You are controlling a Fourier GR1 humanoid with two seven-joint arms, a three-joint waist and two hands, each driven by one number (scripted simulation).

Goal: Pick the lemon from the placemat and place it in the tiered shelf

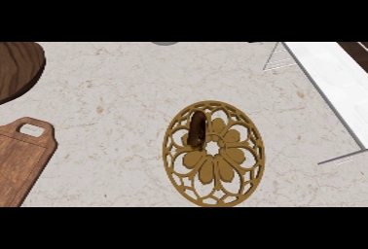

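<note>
Right now I see neither hand, so I can't tell their state. By the desk's far left corner sits a dark wooden round board [16, 68], and nearer along the left edge a cutting board [22, 163] with a handle hole. Mid-desk lies a golden openwork placemat [213, 153] carrying a dark brown elongated thing [197, 129], no yellow lemon that I can make out. At the far right stands the white tiered shelf [327, 80]

A gold openwork placemat [213, 153] sat on the marbled counter [108, 97], with a dark brown elongated thing [197, 129] lying on its upper left. White tiered shelf [327, 82] was off right, wooden cutting board [22, 160] at left.
</note>
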